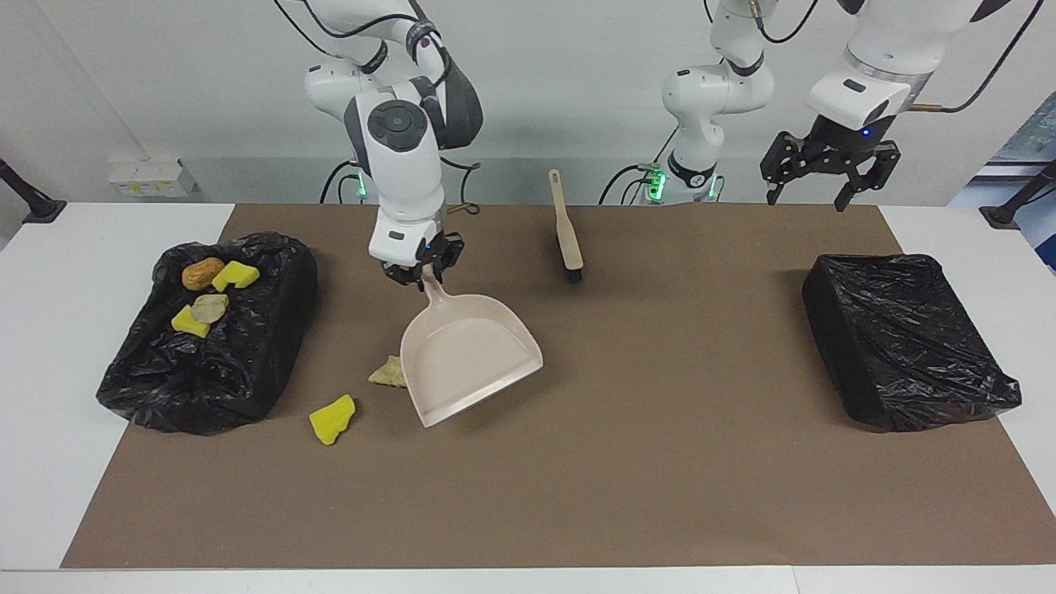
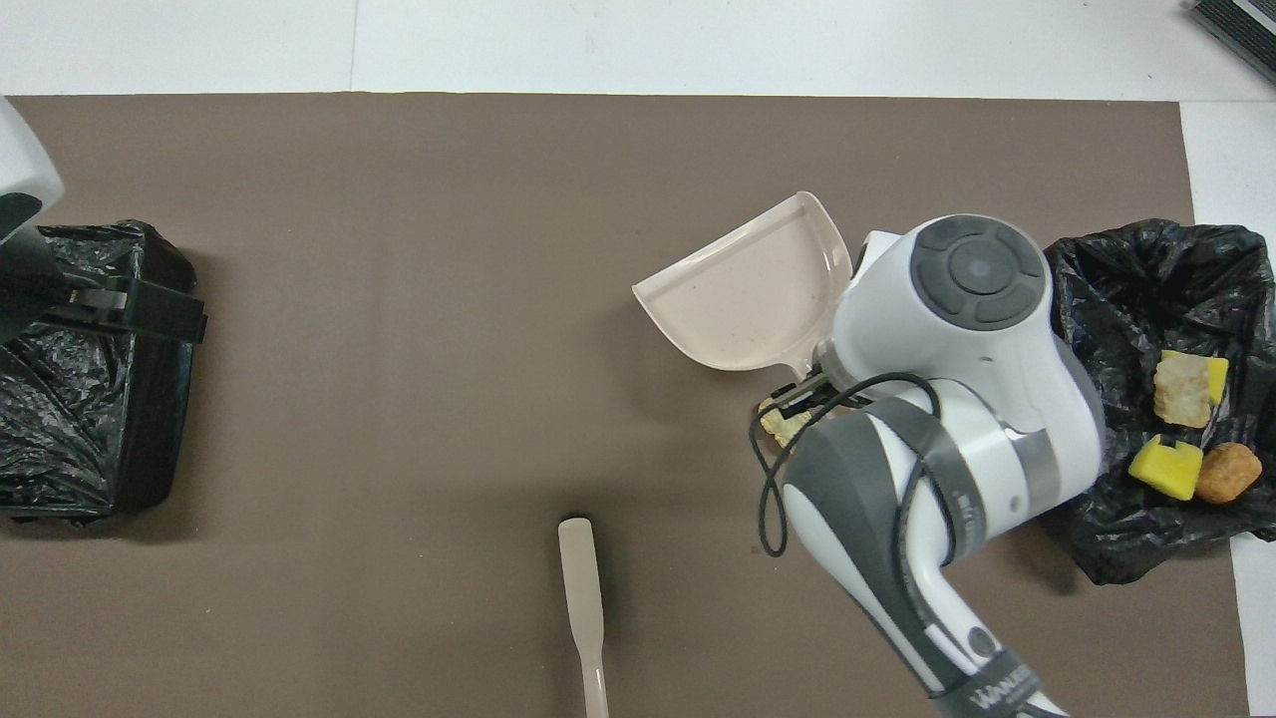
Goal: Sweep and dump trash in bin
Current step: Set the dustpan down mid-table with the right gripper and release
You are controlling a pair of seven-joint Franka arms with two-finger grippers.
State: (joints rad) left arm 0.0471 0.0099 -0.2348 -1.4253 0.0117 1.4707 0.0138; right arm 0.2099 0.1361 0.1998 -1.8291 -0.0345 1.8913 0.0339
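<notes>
Overhead view showed us little of the right gripper (image 1: 424,266), its own white arm covering it; from the facing view we saw its fingers clamped on the handle of the beige dustpan (image 1: 470,355), a smooth, shallow plastic scoop held tilted over the brown mat (image 1: 660,462). Under the pan's edge lay a tan, crumbly scrap (image 1: 386,373), and farther from the robots a yellow sponge piece (image 1: 332,418) with ragged edges sat alone on the mat. We counted more of the trash, yellow sponge pieces and brown bread-like lumps (image 1: 211,290), resting on the crinkled black liner of the bin (image 1: 206,363) at the right arm's end of the table. A second black-lined bin (image 1: 903,338) stood at the left arm's end. A slim beige brush (image 1: 567,227) lay flat near the robots. Left gripper (image 1: 827,188) waited in the air, fingers spread wide and empty.
</notes>
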